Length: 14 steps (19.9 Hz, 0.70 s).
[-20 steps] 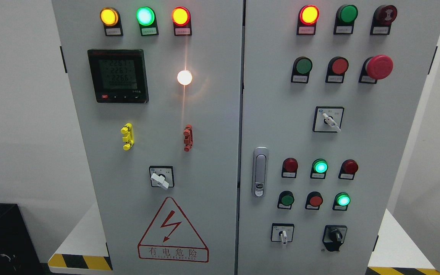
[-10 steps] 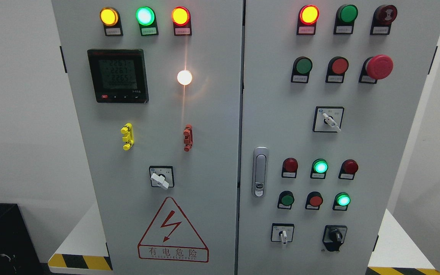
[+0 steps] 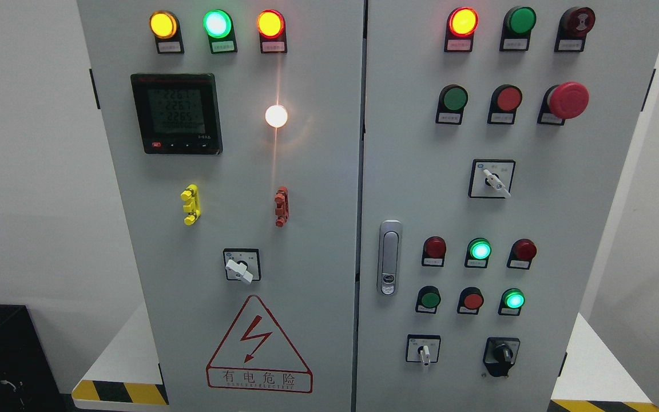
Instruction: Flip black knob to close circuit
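Black knob (image 3: 501, 354): small rotary selector on black mount, low on right-hand cabinet door, bottom row, far right. Raised grip bar runs roughly vertical, top leaning slightly left. Untouched, nothing in contact. Sits just right of white-handled selector switch (image 3: 423, 349), below lit green lamp (image 3: 513, 300). Tiny dark mark on panel just beside lower left of mount.

A grey cabinet (image 3: 306, 171) fills the view. Its left door carries a digital meter (image 3: 176, 113), a lit white lamp (image 3: 276, 116), a yellow clip (image 3: 191, 204), a red clip (image 3: 281, 206) and a red warning triangle (image 3: 258, 345). The right door bears a silver handle (image 3: 388, 257) and a red mushroom button (image 3: 567, 100).
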Available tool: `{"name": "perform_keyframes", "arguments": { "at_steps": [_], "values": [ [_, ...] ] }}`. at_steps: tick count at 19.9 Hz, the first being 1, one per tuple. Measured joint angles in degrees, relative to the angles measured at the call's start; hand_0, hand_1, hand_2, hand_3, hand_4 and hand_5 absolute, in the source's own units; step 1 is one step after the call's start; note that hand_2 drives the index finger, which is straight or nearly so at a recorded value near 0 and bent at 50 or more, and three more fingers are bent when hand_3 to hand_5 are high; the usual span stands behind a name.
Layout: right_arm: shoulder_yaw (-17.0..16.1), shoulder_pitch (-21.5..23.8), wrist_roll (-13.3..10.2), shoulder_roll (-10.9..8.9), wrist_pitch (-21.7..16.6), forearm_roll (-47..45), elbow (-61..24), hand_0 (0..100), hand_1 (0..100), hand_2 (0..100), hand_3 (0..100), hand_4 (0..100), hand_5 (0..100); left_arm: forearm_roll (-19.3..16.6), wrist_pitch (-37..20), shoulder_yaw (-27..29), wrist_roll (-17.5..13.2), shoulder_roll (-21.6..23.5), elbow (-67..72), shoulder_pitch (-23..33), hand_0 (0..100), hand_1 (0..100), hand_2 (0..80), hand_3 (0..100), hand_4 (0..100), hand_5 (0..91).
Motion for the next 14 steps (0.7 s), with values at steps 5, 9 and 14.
{"name": "perform_keyframes", "arguments": {
  "at_steps": [5,9,14],
  "values": [
    [-0.8,-3.2,0.1,0.12,0.2,2.1,0.5,0,2,85,100,100,100,0.0,0.0,0.0,0.0,0.0,0.0,0.0,12,56,0.0,0,0,0.0],
    [-1.4,-5.7,0.1,0.18,0.2,4.0,1.4,0,2,84,100,99,100,0.0,0.0,0.0,0.0,0.0,0.0,0.0,12,56,0.0,0,0,0.0],
    [-2.2,-8.4,0.7,0.28,0.2,5.9,2.9,0,2,84,100,99,100,0.0,0.0,0.0,0.0,0.0,0.0,0.0,12,56,0.0,0,0,0.0]
  ]
}}
